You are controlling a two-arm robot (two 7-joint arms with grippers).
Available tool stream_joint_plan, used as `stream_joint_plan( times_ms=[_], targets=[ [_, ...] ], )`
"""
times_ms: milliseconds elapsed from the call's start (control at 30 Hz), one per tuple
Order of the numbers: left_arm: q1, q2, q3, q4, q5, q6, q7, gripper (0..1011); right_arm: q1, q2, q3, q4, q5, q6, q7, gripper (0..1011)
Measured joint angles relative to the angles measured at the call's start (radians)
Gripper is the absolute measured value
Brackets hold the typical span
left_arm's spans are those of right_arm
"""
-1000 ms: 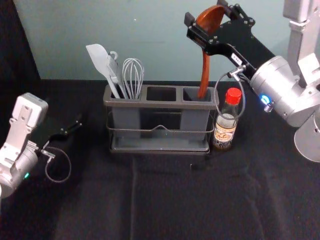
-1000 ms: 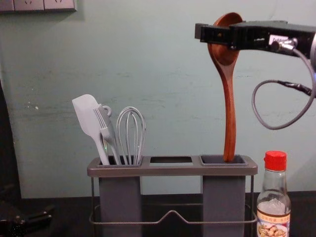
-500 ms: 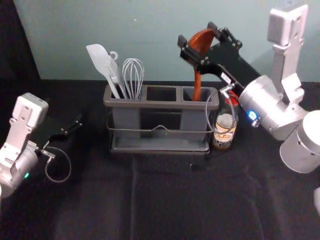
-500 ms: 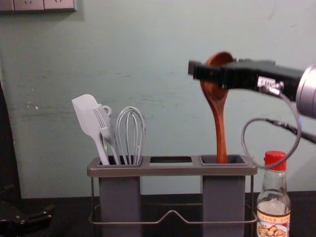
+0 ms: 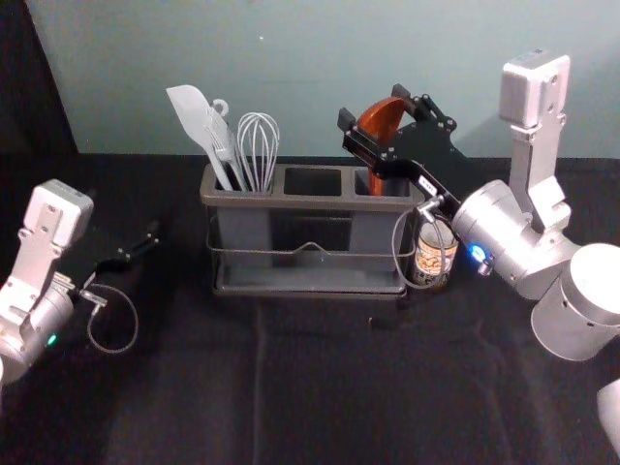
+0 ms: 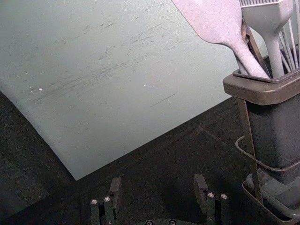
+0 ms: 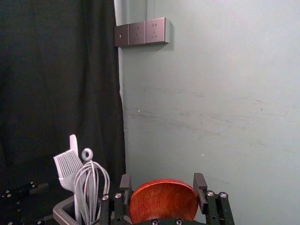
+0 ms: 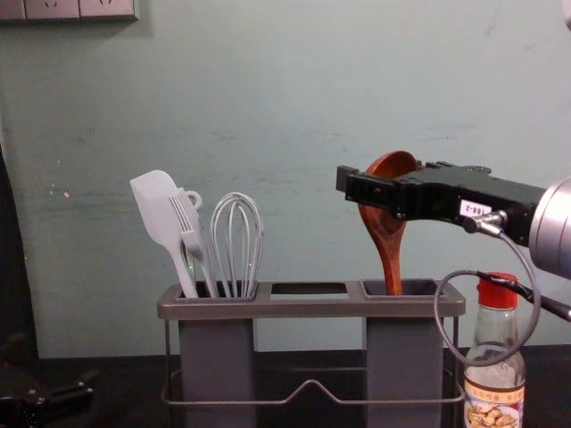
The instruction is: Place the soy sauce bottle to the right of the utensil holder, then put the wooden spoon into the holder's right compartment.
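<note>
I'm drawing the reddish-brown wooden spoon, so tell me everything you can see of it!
The reddish-brown wooden spoon has a rounded bowl with faint grain and a slim handle. It is nearly upright, bowl up, with the right gripper holding the bowl from both sides. The handle reaches down into the right compartment of the grey utensil holder; its tip is hidden.

The wooden spoon (image 7: pixel 164 201) looks glossy, the utensil holder (image 8: pixel 214 357) matt plastic, the bottle (image 8: pixel 492 332) smooth glass, the tablecloth (image 5: pixel 339 387) dull fabric.
</note>
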Motion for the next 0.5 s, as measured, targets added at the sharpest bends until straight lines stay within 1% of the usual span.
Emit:
stream_joint_plan(
  times_ms=[33,100,133,267,500],
  targets=[
    [0.000,0.000,0.000,0.000,0.000,0.000,0.000,1000,-0.002,0.001,0.000,0.000,0.000,-0.001,0.000,833],
    [0.000,0.000,0.000,0.000,0.000,0.000,0.000,1000,-0.004,0.001,0.001,0.000,0.000,-0.002,0.000,875],
    [0.000,0.000,0.000,0.000,0.000,0.000,0.000,1000,-0.006,0.002,0.001,-0.001,0.001,-0.003,0.000,915],
    [0.000,0.000,0.000,0.000,0.000,0.000,0.000,1000,-0.008,0.002,0.003,-0.006,0.001,-0.003,-0.005,1002],
    [0.000,0.000,0.000,0.000,0.000,0.000,0.000,1000,-0.011,0.002,0.008,-0.022,0.001,-0.003,-0.010,1004]
  ],
)
